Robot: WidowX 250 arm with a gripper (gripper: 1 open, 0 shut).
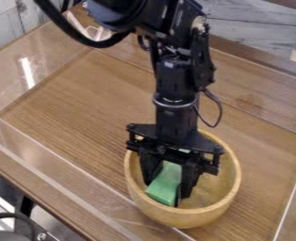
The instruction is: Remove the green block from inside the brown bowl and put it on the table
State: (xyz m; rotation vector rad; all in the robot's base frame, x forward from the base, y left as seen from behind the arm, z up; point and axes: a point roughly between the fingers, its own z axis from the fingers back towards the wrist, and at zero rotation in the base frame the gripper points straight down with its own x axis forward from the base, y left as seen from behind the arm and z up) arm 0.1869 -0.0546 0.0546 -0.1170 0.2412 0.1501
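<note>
The brown bowl (220, 201) sits on the table (88, 104) near its front edge, right of centre. Inside it the green block (162, 187) stands tilted on end, leaning left. My gripper (170, 175) reaches straight down into the bowl from the black arm above, and its jaws are shut on the upper end of the green block. The block's top edge is hidden between the dark fingers (150, 166). The block's lower end is close to the bowl's inner floor; whether it touches I cannot tell.
Clear plastic walls (38, 141) run along the table's left and front edges. The black arm (176, 56) rises over the middle of the table with a cable looping at the top left. Bare wood-grain surface lies left of and behind the bowl.
</note>
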